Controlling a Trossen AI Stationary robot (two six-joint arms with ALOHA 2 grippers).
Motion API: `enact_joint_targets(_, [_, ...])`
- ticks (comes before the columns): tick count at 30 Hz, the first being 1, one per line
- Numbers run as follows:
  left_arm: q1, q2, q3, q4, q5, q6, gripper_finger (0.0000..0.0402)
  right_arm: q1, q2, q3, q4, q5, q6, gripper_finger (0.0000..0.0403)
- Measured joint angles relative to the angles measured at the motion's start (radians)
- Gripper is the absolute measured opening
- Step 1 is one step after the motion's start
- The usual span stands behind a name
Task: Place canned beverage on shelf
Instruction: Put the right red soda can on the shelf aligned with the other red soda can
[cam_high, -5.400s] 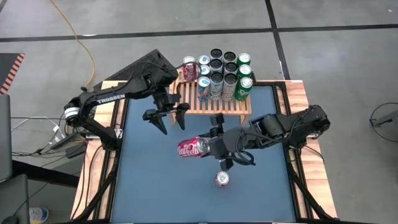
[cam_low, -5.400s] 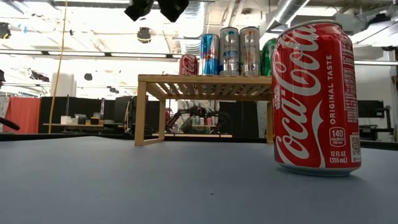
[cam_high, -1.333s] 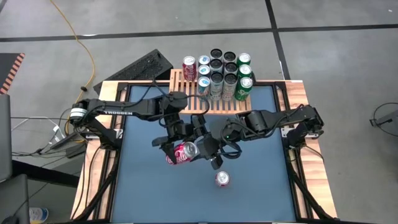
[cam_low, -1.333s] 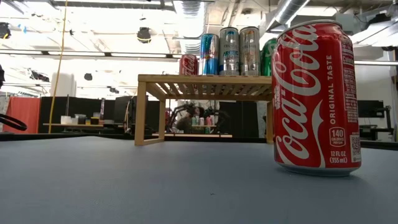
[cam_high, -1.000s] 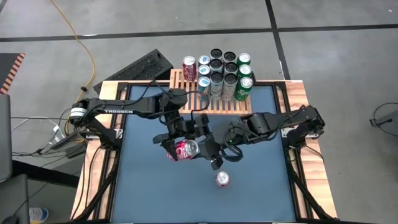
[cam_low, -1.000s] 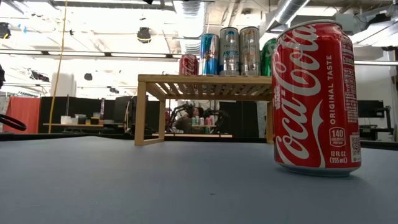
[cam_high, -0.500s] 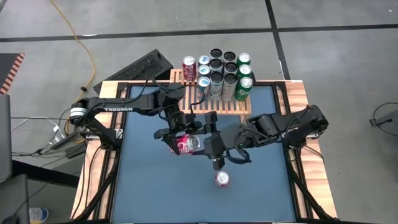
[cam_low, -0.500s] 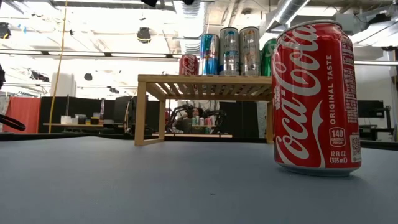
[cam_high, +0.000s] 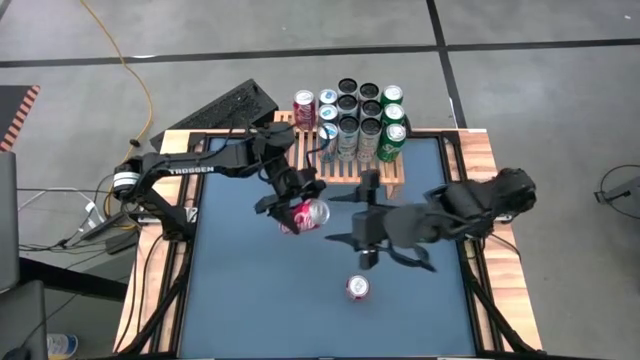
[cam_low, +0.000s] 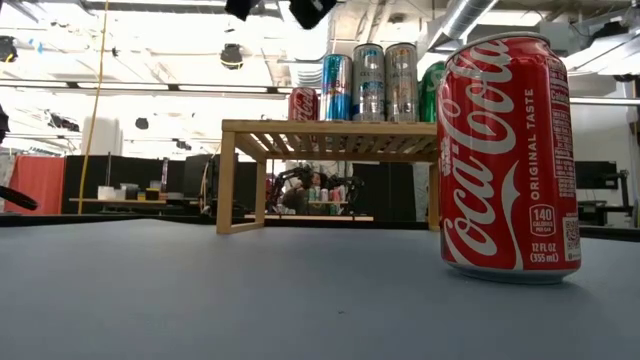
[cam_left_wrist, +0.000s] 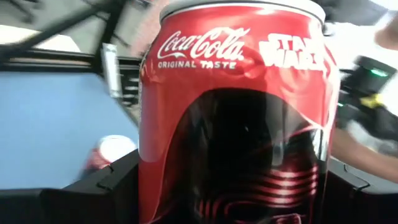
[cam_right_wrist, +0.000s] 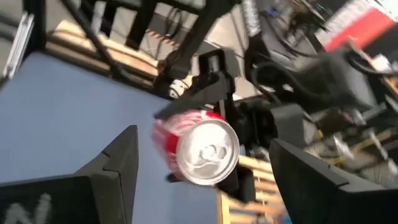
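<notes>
**Left gripper holds a red can above the table, right gripper open beside it**

The table (cam_high: 240, 300) has a blue top and a wooden frame. At its far edge stands the shelf (cam_high: 345, 165), a low rack of light wood slats. On the shelf stand about a dozen cans (cam_high: 360, 122), all upright, filling its right part and one corner at the left.

The left gripper (cam_high: 293, 207) is over the middle of the table, in front of the shelf. Its fingers are closed on a red can (cam_high: 303, 214), which lies tilted on its side, lifted above the table.

The right gripper (cam_high: 362, 212) is just beside this can, apart from it. Its fingers stand wide open and hold nothing.

A second red can (cam_high: 357, 288) stands upright on the table, nearer the front edge, touched by no gripper.
</notes>
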Motion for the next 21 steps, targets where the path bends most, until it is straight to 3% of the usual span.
enact_joint_targets(6, [0.12,-0.082,0.0,-0.006,-0.159,0.084,0.0296,0.107,-0.019,0.146,-0.226,0.155,0.275,0.0286])
enact_joint_targets(13, [0.327,-0.293,-0.033,-0.057,-0.432,0.42,0.0297,0.248,-0.02,0.181,-0.363,0.361,0.458,0.0286])
enact_joint_targets(16, [0.391,-0.347,-0.115,0.119,-0.479,0.437,0.0297,0.291,-0.02,0.181,-0.401,0.476,0.495,0.0286])
enact_joint_targets(21, [0.507,-0.345,-0.323,0.448,-0.445,0.253,0.0297,0.317,-0.012,0.181,-0.459,0.571,0.601,0.0286])
